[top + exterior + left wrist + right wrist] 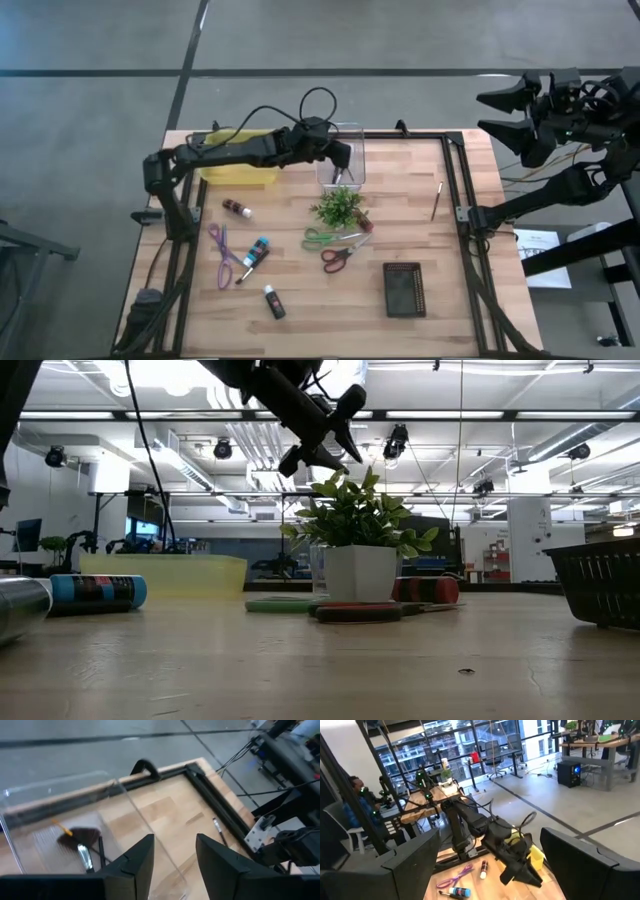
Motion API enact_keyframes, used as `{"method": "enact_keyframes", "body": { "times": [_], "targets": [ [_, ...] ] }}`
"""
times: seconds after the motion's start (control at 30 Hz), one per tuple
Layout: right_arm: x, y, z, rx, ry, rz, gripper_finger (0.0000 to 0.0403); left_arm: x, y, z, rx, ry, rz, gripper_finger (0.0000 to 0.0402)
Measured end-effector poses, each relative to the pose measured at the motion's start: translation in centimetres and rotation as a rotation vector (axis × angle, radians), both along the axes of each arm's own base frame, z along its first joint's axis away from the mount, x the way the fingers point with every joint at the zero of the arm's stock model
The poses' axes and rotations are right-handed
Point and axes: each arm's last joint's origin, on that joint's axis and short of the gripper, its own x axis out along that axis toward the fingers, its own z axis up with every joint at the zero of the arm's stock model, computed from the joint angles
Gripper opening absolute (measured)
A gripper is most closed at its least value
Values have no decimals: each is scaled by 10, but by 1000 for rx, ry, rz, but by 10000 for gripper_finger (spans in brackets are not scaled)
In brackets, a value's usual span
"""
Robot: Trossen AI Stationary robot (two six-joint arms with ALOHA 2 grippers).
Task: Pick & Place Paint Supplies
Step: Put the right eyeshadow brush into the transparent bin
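left hand: fingers apart, empty, above clear bin
bin: fan brush inside
right hand: apart, off desk

Paint tubes: four lay on the bench, a brown one, a blue one, a red one and a black one with a white cap.
Scissors: three pairs, purple, green and red.
Brushes: one thin brush lay loose at 3 o'clock and one by the blue tube; a fan brush and two more handles lay in the clear box.
Bins: one clear box, one yellow tub, one dark basket.
Plants: one potted sprig.
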Motion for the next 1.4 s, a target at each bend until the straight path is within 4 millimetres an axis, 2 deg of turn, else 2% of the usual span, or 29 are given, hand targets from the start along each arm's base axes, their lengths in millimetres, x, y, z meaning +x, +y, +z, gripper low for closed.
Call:
{"method": "enact_keyframes", "body": {
  "times": [0.13, 0.27, 0.43, 0.53, 0.67, 0.77, 0.87, 1.07, 1.17, 1.4],
  "targets": [
    [0, -2, -8, 68, 69, -78, 345, -12, -4, 24, 77, -33, -25, 155],
    [6, -2, -23, 142, 210, -116, 345, -33, -10, 59, 204, -66, -36, 155],
    [35, -1, -45, 205, 411, -164, 345, -72, -20, 104, 342, -108, -10, 155],
    [56, -3, -62, 200, 546, -294, 345, -95, -27, 126, 392, -136, 11, 155],
    [79, -10, -83, 236, 586, -470, 345, -123, -35, 146, 411, -172, 41, 155],
    [87, -24, -104, 316, 643, -592, 345, -137, -40, 153, 399, -185, 47, 156],
    [94, -42, -133, 399, 732, -710, 345, -147, -44, 157, 393, -187, 46, 156],
    [93, -75, -193, 537, 941, -880, 345, -159, -51, 159, 381, -159, 26, 156],
    [96, -83, -225, 578, 1010, -919, 345, -162, -54, 157, 372, -134, 9, 156],
    [100, -96, -305, 760, 1035, -951, 345, -165, -60, 153, 355, -84, -22, 156]
  ]
}}
